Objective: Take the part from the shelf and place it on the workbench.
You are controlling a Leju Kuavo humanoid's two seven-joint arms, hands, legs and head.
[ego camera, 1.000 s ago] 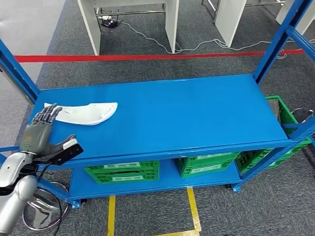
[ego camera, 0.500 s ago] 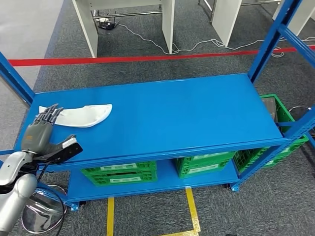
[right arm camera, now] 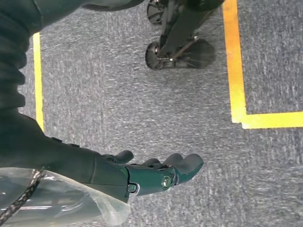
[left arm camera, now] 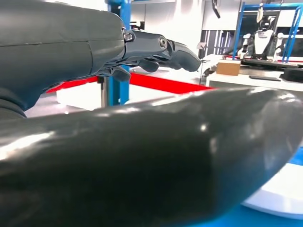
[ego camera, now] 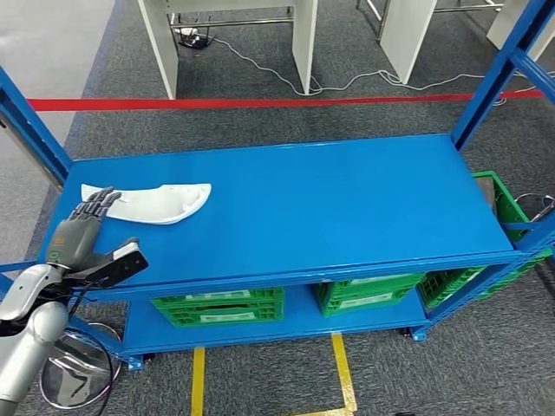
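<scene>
The white part point(ego camera: 153, 203) lies near the shelf's point(ego camera: 314, 208) left end, the empty left hand point(ego camera: 81, 230) outstretched at its tip, while the right hand point(right arm camera: 157, 172) hangs empty, fingers extended.

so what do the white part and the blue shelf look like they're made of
White part: looks like moulded plastic, possibly a composite; smooth, curved, thin-edged, matte with soft shading. Blue shelf: looks like painted or powder-coated sheet metal, with a flat even blue top, a faint sheen, folded front edge and angled blue uprights. Neither can be confirmed by look alone.
</scene>
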